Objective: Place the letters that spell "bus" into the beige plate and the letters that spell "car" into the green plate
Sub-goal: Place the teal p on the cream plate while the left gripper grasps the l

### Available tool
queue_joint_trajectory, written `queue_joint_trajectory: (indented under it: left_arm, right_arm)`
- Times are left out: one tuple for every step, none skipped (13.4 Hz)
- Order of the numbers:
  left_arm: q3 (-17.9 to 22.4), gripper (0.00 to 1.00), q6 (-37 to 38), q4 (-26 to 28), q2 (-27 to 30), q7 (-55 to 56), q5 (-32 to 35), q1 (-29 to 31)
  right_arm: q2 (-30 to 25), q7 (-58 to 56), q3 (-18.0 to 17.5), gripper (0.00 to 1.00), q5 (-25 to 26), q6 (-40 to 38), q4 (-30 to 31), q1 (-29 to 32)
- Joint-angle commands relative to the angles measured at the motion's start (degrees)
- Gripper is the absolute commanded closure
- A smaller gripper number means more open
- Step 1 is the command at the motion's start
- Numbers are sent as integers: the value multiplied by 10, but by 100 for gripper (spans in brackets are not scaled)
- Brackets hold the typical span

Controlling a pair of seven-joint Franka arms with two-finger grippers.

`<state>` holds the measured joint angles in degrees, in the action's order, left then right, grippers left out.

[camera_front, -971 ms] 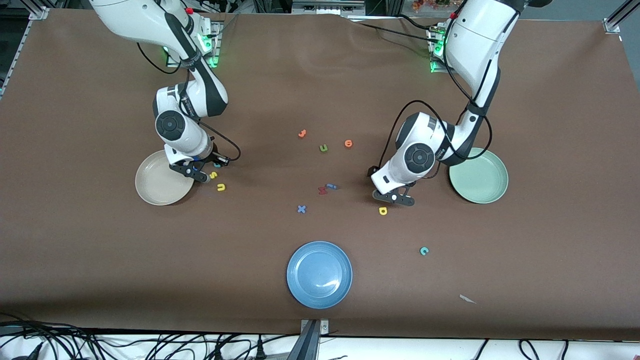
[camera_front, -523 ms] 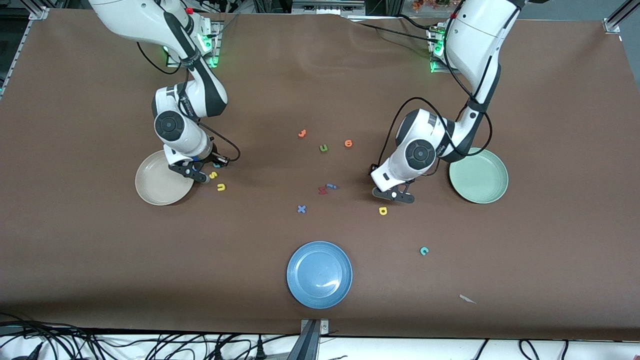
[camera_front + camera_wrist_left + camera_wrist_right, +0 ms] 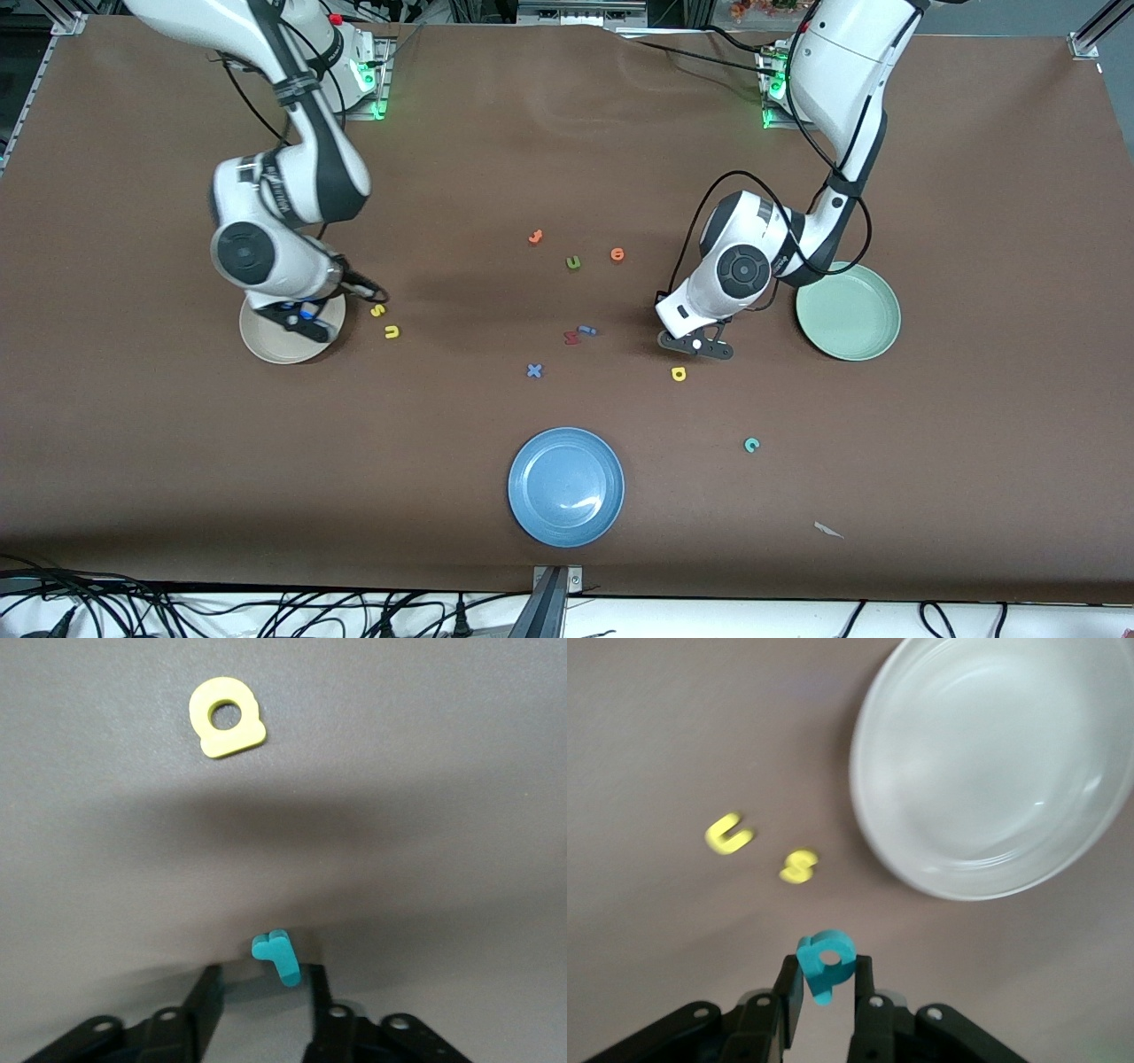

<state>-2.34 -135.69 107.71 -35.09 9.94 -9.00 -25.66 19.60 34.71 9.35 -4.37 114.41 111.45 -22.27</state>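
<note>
My right gripper [image 3: 299,324] hangs over the table just beside the beige plate [image 3: 266,347], shut on the teal "b" [image 3: 825,961]. The yellow "s" [image 3: 378,310] and "u" [image 3: 392,332] lie on the table beside that plate [image 3: 877,842]. My left gripper [image 3: 697,345] is low on the table, open, its fingers around the teal "r" [image 3: 277,958]. The "r" rests against one finger, with a gap to the other. The yellow "a" [image 3: 679,374] lies close by, and the teal "c" [image 3: 752,445] nearer the front camera. The green plate [image 3: 850,315] sits beside the left arm.
A blue plate [image 3: 566,486] sits near the table's front edge. Mid-table lie two orange letters [image 3: 535,237] [image 3: 617,254], an olive "u" [image 3: 573,262], a red letter [image 3: 571,338], a blue letter [image 3: 587,330] and a blue "x" [image 3: 534,371]. A white scrap [image 3: 828,530] lies past the "c".
My right arm has swung away from the "s" and now moves its gripper toward the beige plate. My left gripper has stayed beside the yellow "a".
</note>
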Motion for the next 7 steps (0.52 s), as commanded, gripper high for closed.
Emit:
queue_joint_trajectory:
  left_arm:
    - [5, 57, -8, 13, 6, -4, -16, -10]
    - [5, 57, -7, 12, 5, -3, -17, -11]
    - [5, 57, -7, 8, 5, -3, -17, -11]
    - [5, 55, -8, 7, 5, -2, -17, -12]
    - [5, 53, -7, 4, 5, -2, -17, -12]
    - [5, 50, -8, 3, 4, -2, -18, -14]
    - [5, 50, -8, 1, 4, -2, -18, -14]
  right_arm:
    - [-6, -114, 68, 80, -1, -37, -3, 4]
    - [-4, -153, 87, 80, -2, -38, 0, 6]
    - [2, -182, 104, 80, -1, -36, 2, 7]
    - [16, -219, 118, 80, -1, -31, 3, 11]
    - [32, -245, 127, 79, -1, -17, 3, 15]
    - [50, -266, 129, 79, -1, 7, 6, 26]
    - [62, -281, 128, 79, -6, 31, 17, 34]
